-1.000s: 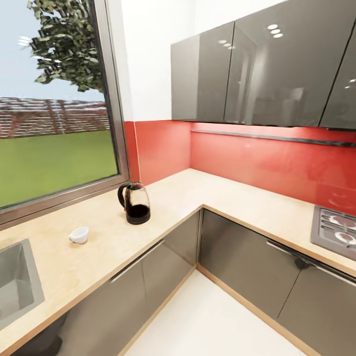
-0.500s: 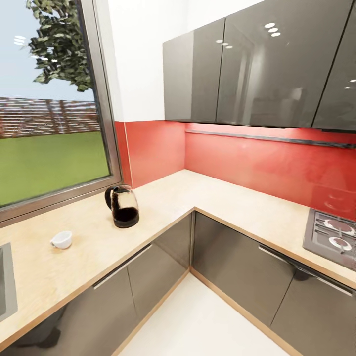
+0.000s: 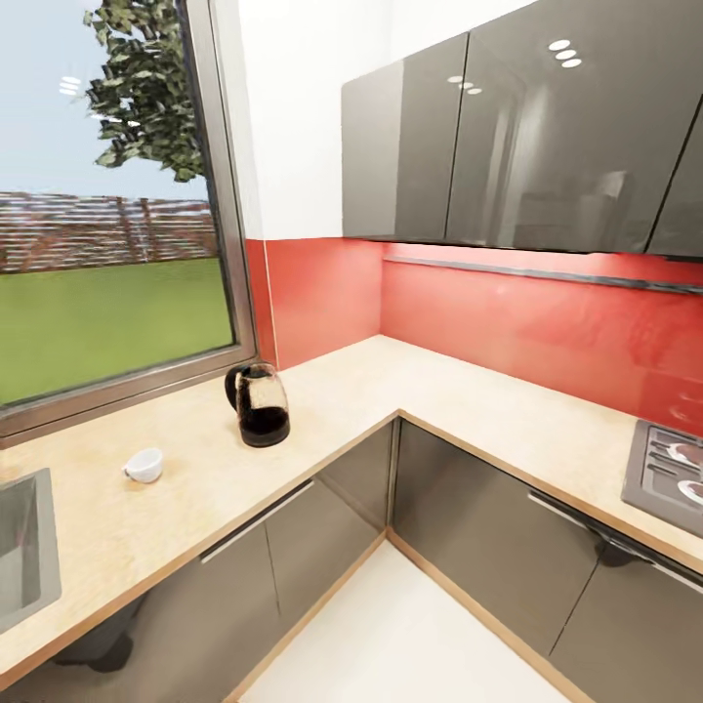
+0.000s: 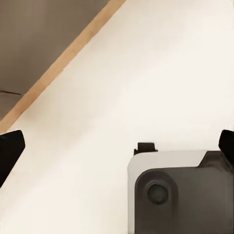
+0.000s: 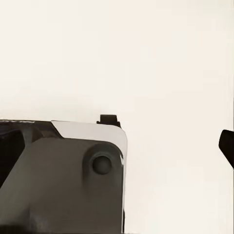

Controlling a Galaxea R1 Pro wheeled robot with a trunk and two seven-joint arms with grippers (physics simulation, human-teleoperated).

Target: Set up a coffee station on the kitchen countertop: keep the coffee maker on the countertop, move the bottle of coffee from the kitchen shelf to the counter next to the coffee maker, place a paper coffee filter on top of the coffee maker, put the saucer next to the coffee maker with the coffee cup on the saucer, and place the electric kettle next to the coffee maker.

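Nearest you is the pale floor (image 3: pixel 410 635), running in from 6 o'clock between the grey cabinet fronts (image 3: pixel 293 547). In the left wrist view your left end effector (image 4: pixel 117 146) hangs over that floor with its two dark fingertips (image 4: pixel 9 146) at opposite edges of the picture, so it is spread wide; part of the robot's grey base (image 4: pixel 180 195) sits below it, and a wood-edged cabinet foot (image 4: pixel 63 58) crosses the corner. In the right wrist view both dark fingertips (image 5: pixel 226 146) of your right end effector show at opposite edges, again over the floor and the grey base (image 5: pixel 63 180); that one is spread wide too.

Farther out, the light-wood desk (image 3: pixel 342 400) wraps the corner in an L. At 9 o'clock the steel sink (image 3: pixel 24 542) is cut by the picture's edge. Just beyond it, toward 10 o'clock, the small white coffee cup (image 3: pixel 144 465) stands upright on the desk. Near it, at about 11 o'clock, the glass kettle (image 3: pixel 260 404) stands upright, well apart from the cup. At 3 o'clock a stove top (image 3: pixel 674 474) is set into the desk.

Behind are the red wall panel (image 3: pixel 508 322), the window (image 3: pixel 98 244) and the dark upper cabinets (image 3: pixel 508 137).
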